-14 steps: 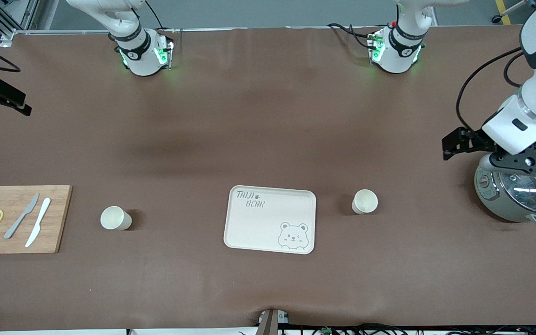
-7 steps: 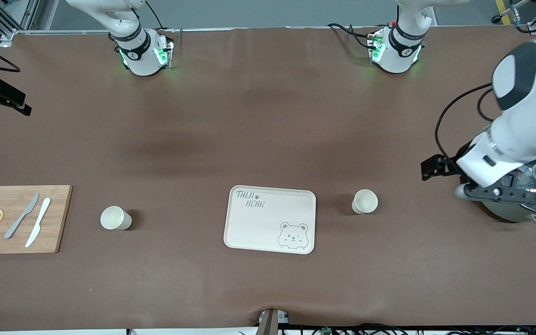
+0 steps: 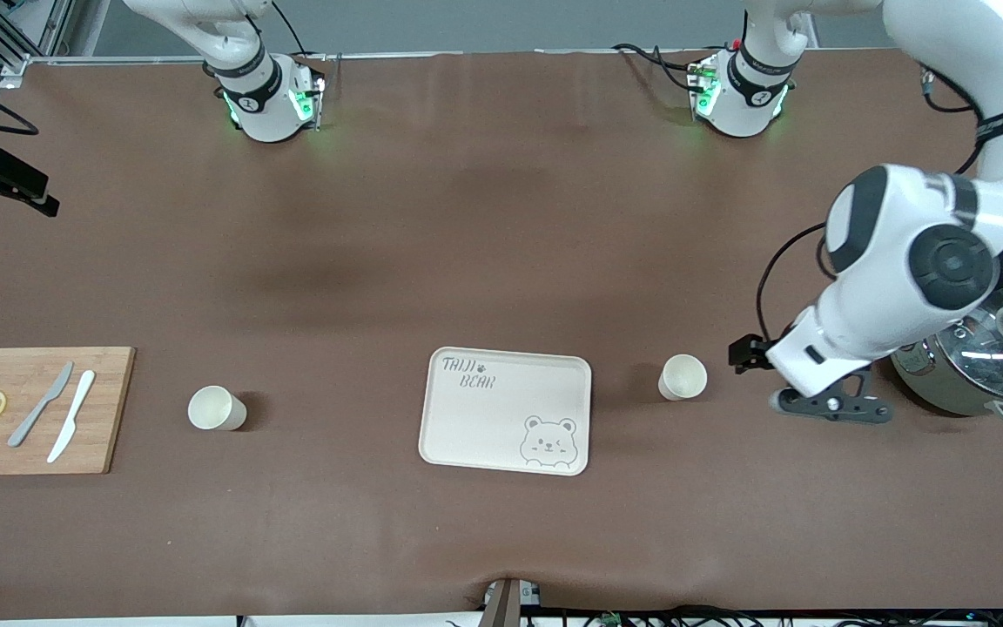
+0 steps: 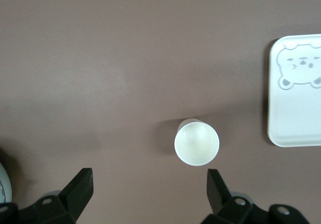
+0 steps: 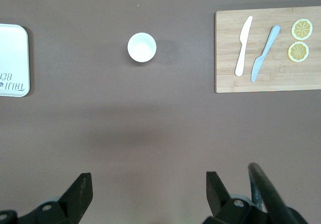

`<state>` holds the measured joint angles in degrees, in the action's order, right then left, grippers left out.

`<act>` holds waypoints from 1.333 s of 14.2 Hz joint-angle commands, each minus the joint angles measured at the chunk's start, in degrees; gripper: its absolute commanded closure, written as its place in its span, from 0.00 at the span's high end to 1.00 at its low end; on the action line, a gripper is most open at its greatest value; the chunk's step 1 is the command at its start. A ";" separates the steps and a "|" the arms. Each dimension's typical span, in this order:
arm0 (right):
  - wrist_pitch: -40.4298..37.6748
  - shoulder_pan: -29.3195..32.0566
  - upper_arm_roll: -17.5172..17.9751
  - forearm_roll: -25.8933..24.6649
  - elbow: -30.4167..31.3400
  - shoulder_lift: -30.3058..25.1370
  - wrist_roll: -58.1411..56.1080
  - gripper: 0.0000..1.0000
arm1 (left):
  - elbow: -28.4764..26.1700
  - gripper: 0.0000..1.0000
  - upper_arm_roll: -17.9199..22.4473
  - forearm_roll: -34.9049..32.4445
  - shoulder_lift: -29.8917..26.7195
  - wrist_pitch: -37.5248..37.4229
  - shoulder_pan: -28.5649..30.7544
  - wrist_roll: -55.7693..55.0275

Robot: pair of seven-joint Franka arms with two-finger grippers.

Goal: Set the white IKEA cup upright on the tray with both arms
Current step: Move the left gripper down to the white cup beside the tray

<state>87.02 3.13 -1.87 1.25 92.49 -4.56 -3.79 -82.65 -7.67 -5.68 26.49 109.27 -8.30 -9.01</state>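
Note:
Two white cups stand mouth up on the brown table, one on each side of the cream tray [image 3: 506, 409]. One cup [image 3: 683, 377] is toward the left arm's end, the other cup [image 3: 216, 407] toward the right arm's end. My left gripper [image 3: 828, 407] hangs open over bare table between the first cup and a pot. In the left wrist view that cup [image 4: 196, 142] lies just ahead of the empty left gripper [image 4: 149, 184], with the tray [image 4: 296, 108] at the edge. My right gripper [image 5: 148, 189] is open and empty, high over bare table, looking down on its cup [image 5: 142, 47].
A grey pot with a glass lid [image 3: 980, 366] stands at the left arm's end, close to the left arm. A wooden cutting board [image 3: 36, 409] with two knives and lemon slices lies at the right arm's end. My black right gripper juts in there.
The left arm has swung from above the pot toward the tray, bringing its open gripper down beside the nearby cup. The cups, tray and right arm have not moved.

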 commanded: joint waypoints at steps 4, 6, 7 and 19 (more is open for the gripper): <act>-0.71 0.12 0.38 -0.54 -1.09 0.25 0.97 1.00 | 0.84 1.00 -0.24 -3.02 4.18 4.35 -1.03 -3.65; -0.71 0.12 0.38 -0.54 -1.09 0.25 0.89 1.00 | -2.24 1.00 -0.24 -3.02 3.75 6.82 -0.84 -3.30; -0.71 0.21 0.29 -0.54 -1.09 0.25 0.89 1.00 | -3.30 1.00 -0.24 -3.02 3.83 7.53 -0.76 -3.12; 4.02 -2.15 0.64 0.25 -0.91 3.92 1.05 1.00 | -15.52 1.00 -0.42 -2.67 3.66 21.06 -0.93 -2.95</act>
<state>88.94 2.87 -1.48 1.38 92.55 -3.97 -3.82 -95.65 -7.87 -7.32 31.22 127.99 -9.32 -11.64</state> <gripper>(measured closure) 0.000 0.000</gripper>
